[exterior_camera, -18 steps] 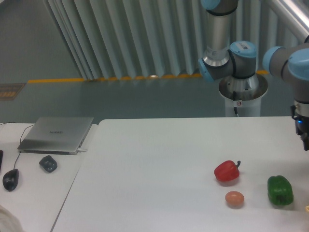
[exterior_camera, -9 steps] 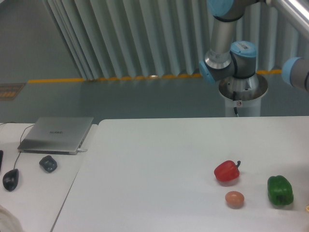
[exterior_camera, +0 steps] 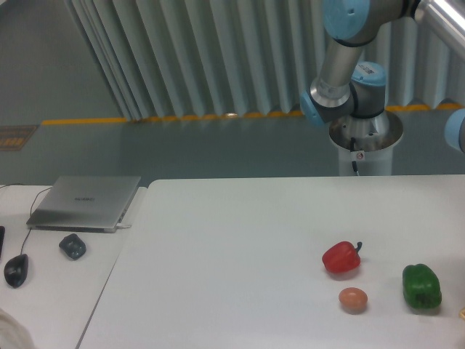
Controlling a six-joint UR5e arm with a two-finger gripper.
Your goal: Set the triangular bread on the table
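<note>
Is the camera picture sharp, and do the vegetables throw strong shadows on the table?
Fixed camera: slightly soft overall; light is even, so the red pepper and green pepper cast only faint shadows on the table; no glare there.

Robotics lab: pedestal-mounted arm [exterior_camera: 349, 80], laptop [exterior_camera: 86, 202] desk.

Changes relative to the preceding views. The arm [exterior_camera: 347, 65] has swung down and to the right: its upper link, upright a second ago, now leans rightward toward the top right corner of the view. The forearm joint, formerly large beside the table's [exterior_camera: 240, 254] far right corner, shows only as a sliver [exterior_camera: 458, 131] at the right border. The dark wrist and gripper assembly that hung above the table's right edge a second ago has left the view.
</note>
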